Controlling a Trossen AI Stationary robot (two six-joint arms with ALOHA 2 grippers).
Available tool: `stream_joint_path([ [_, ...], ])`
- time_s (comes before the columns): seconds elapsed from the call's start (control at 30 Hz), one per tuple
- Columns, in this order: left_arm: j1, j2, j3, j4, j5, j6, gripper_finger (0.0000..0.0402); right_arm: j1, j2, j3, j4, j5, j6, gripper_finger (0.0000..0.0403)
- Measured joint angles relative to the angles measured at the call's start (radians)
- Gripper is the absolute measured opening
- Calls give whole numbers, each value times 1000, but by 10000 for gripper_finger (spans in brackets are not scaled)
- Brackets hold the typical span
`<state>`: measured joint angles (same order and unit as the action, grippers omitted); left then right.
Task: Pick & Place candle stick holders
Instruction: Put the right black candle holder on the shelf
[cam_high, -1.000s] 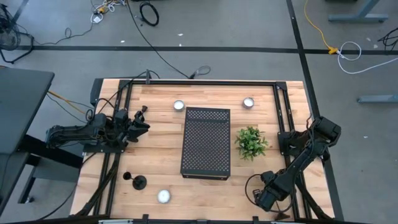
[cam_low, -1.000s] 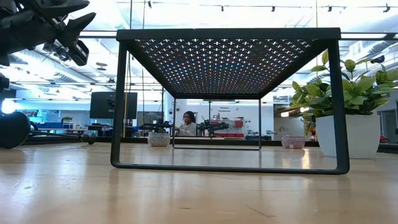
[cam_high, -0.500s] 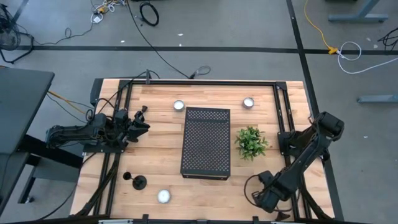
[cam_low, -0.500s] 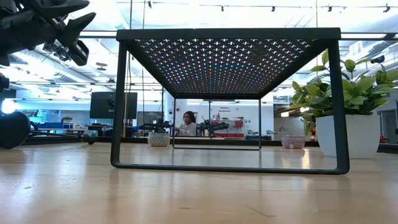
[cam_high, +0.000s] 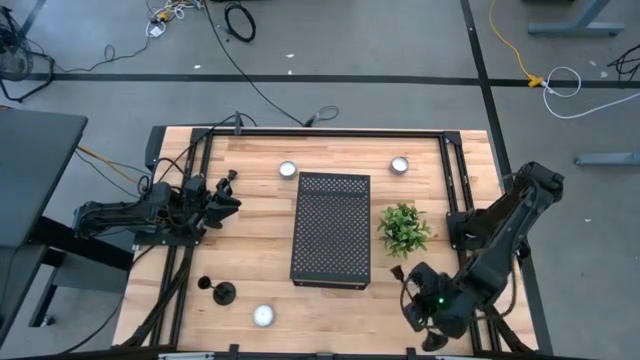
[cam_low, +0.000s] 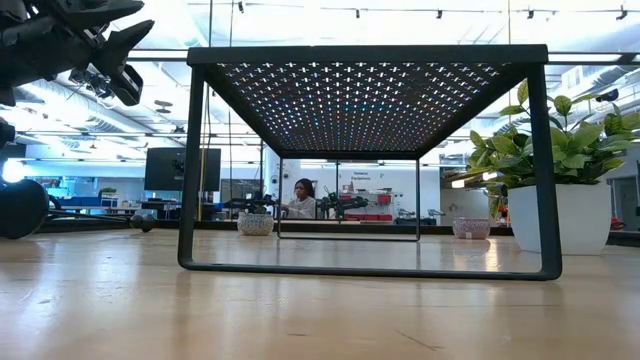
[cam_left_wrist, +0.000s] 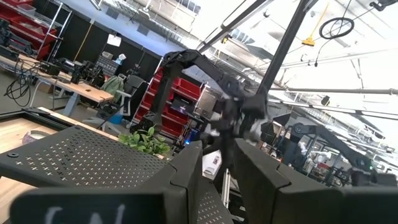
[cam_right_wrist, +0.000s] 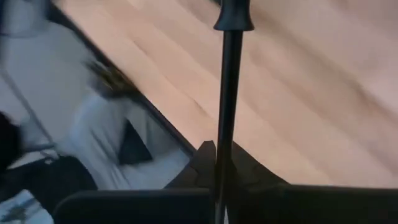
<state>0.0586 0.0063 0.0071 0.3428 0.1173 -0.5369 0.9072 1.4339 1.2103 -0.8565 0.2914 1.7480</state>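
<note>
R gripper (cam_right_wrist: 222, 163) is clamped on a black candle holder (cam_right_wrist: 229, 93) by its thin stem, at the table's (cam_high: 250, 260) near R corner. L gripper (cam_high: 226, 196) hovers L of the mesh rack (cam_high: 331, 229), fingers part open, holding nothing. Another holder (cam_high: 218, 290) stands near L front.

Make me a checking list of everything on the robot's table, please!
Surface: pale wooden table top, no spills seen.
Job's things: one matte-black thin-stemmed candle stick holder is gripped by its stem; a second black holder stands upright near the front left corner; a third is not made out.
Clutter: black perforated metal stand in the middle, green leafy potted plant beside it, three small white tealights spread around.
End effectors: right end effector shut on the stem, front right; left end effector waits over the left side.
Cables: black floor cables, yellow floor cable.
Surroundings: seated person far behind.
</note>
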Motion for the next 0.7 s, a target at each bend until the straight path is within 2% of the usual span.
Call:
stream_joint_path([
  [0.2,0,0,0,0,0,0,94,-53,-56,129,5,269,-408,1],
  [0.37,0,0,0,0,-4,0,94,-103,-62,204,7,440,-737,1],
  [0.53,0,0,0,0,-5,0,94,-156,-61,210,119,636,-1046,1],
  [0.7,0,0,0,0,-8,2,94,-218,-62,179,261,833,-1273,1],
])
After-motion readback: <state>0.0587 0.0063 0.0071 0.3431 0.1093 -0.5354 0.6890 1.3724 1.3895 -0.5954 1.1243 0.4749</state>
